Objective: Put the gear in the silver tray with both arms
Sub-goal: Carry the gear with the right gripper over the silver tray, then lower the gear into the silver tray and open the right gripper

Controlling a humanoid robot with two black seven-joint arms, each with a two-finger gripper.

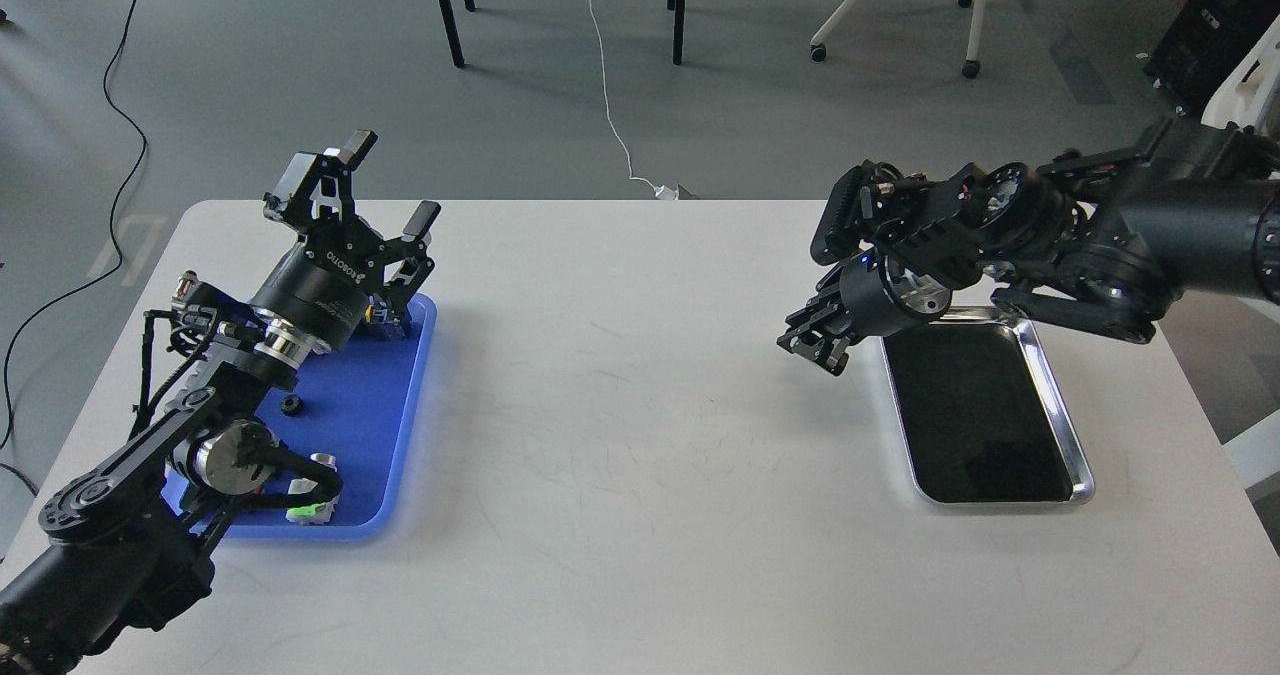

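arms — black, jointed, silver wrist rings | left tool (385, 180) — white "ROBOTIQ" lettering | right tool (818, 340) — small blue light behind it

The left tool (388, 183) is held above the far end of a plastic tray (395, 435) at the tabletop's (640, 405) left side. The silver tray (1060, 395) lies just right of the right tool (815, 347).

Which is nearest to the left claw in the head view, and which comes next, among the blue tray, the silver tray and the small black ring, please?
From the left claw:
1. Blue tray, directly beneath it, on the table's left.
2. Small black ring, lying in that tray, lower down beside the arm.
3. Silver tray, far across on the table's right.
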